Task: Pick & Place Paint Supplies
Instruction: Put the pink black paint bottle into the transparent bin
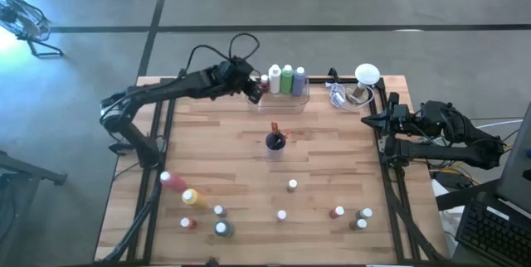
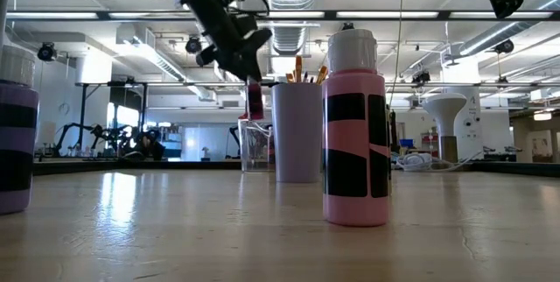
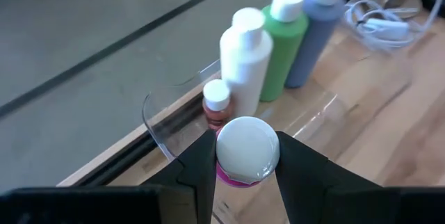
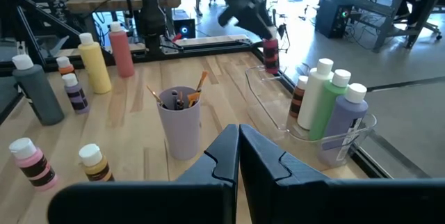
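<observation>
My left gripper (image 1: 254, 90) hangs over the left end of a clear plastic tray (image 1: 292, 101) at the table's far edge, shut on a small white-capped magenta bottle (image 3: 246, 149). In the tray stand tall white (image 3: 245, 57), green (image 3: 286, 40) and purple-grey (image 3: 313, 26) bottles and a small red-brown one (image 3: 216, 106). A lilac cup of paintbrushes (image 1: 275, 141) stands at mid-table. Pink (image 1: 172, 181) and yellow (image 1: 192, 196) bottles stand near the left front, and several small bottles stand along the near edge. My right gripper (image 1: 368, 122) waits, shut, at the right edge. My left gripper pinches the small magenta bottle just below its white cap (image 3: 229, 175), one finger (image 3: 198, 165) on each side. The fingers come from above, slanting down. The bottle (image 2: 255, 100) hangs upright below them, lifted clear over the tray's left end.
A white lamp-like object with coiled cable (image 1: 362, 84) sits at the far right corner. Small bottles (image 1: 292, 186) (image 1: 282, 215) (image 1: 337, 212) dot the near half. A pink bottle (image 2: 354, 133) stands close before the low camera. Bare wood lies between the cup and the tray.
</observation>
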Action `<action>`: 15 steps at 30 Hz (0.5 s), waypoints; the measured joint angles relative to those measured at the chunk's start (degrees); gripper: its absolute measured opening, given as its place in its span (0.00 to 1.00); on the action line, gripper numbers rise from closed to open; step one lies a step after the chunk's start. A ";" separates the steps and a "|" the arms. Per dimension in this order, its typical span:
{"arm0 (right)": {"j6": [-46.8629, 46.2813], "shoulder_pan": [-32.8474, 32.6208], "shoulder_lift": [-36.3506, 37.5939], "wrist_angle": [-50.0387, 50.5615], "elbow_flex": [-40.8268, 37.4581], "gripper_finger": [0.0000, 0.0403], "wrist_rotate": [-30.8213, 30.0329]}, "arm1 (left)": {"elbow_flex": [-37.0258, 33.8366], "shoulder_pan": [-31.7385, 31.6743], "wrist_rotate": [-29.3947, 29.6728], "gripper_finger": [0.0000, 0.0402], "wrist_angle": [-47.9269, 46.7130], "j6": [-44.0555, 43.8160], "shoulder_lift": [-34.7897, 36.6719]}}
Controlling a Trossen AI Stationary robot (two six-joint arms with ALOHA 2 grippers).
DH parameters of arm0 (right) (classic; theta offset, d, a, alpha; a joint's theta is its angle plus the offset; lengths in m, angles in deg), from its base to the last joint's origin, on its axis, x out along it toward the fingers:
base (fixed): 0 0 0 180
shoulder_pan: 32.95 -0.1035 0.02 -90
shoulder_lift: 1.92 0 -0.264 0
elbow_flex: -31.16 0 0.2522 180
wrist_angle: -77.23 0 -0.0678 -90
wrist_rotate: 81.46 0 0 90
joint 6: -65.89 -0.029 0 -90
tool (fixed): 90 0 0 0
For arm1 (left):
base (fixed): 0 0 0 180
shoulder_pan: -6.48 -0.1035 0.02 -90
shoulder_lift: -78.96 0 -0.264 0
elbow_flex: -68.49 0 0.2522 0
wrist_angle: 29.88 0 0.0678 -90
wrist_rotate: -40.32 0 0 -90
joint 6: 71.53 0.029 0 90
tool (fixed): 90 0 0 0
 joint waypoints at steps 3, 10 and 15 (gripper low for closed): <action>0.00 0.02 -0.01 0.00 0.01 0.02 -0.01 | 0.00 -1.58 -0.54 0.31 1.88 0.73 -1.93; 0.03 0.02 -0.01 0.00 0.00 0.02 0.01 | 0.00 -5.03 -4.25 0.31 4.23 0.77 -5.05; 0.05 0.02 0.00 0.00 0.00 0.02 0.01 | 0.00 -6.71 -4.41 0.32 5.73 0.47 -7.93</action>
